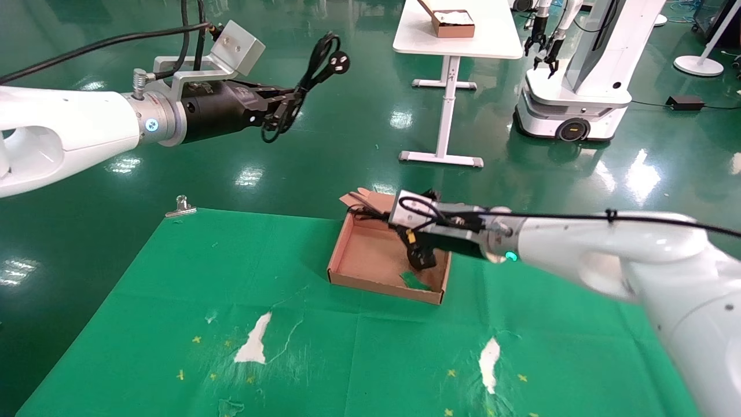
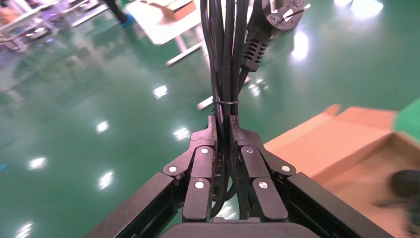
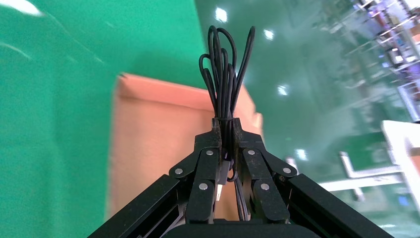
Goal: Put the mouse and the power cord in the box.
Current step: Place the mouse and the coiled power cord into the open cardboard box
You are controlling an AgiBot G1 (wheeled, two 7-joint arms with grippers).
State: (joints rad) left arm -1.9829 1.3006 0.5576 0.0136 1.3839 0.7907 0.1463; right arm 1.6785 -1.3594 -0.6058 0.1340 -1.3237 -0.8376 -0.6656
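- No brand or label can be read; the face of the plug has small pale marks in the left wrist view, too small to make out.
- The left gripper (image 1: 277,111) hangs in the air over the green floor, beyond the table's far edge and above it, clenched on the power cord (image 1: 315,63).
- In the left wrist view the left gripper (image 2: 223,130) has its fingers (image 2: 204,148) pressed against the bundled cord (image 2: 225,54) on both sides; a thin tie rings the bundle just past the fingertips, and the round plug head with metal prongs (image 2: 282,11) sticks out at the far end. The head view shows the same plug as a small black disc with pale prongs.
- The right gripper (image 1: 419,255) is held above the box (image 1: 362,255), which sits open on the green tablecloth (image 1: 173,289) with its flap lid folded back at the far side.
- The right wrist view shows what the head view does not: the right gripper (image 3: 225,130) is closed on a bundle of thin black cable (image 3: 225,64), looped and tied, with the cardboard floor of the box (image 3: 148,129) beyond it.
- The mouse body is not clear in the head view; the left wrist view shows a blurred dark shape (image 2: 407,184) inside the box (image 2: 346,148), which may be it.
- A green scrap (image 1: 414,281) lies on the box floor near the front wall.
- A metal binder clip (image 1: 181,207) grips the cloth's far left corner.
- Farther off stand a white table (image 1: 457,35) carrying a small brown box (image 1: 451,23) and another white robot (image 1: 579,75).
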